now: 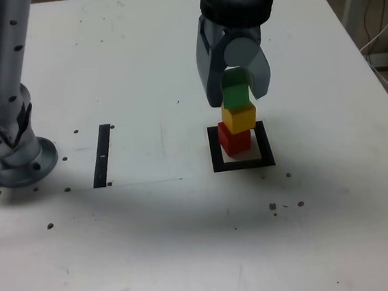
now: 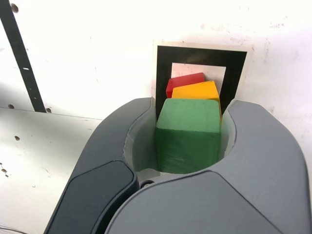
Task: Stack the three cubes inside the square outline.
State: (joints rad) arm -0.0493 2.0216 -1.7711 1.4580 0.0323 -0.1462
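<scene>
Green cube (image 1: 235, 88) tops yellow (image 1: 239, 118) — red (image 1: 235, 139) below, inside the square outline (image 1: 216, 158).

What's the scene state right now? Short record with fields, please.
red cube: at the bottom, inside the square
yellow cube: above red, turned relative to it
green cube: topmost, between the fingers of the claw
stack alignment: cubes not squared up with one another
green-yellow contact: cannot tell
claw: around green; release not yet seen
strip: flat on the table, on the exterior view's left of the square
</scene>
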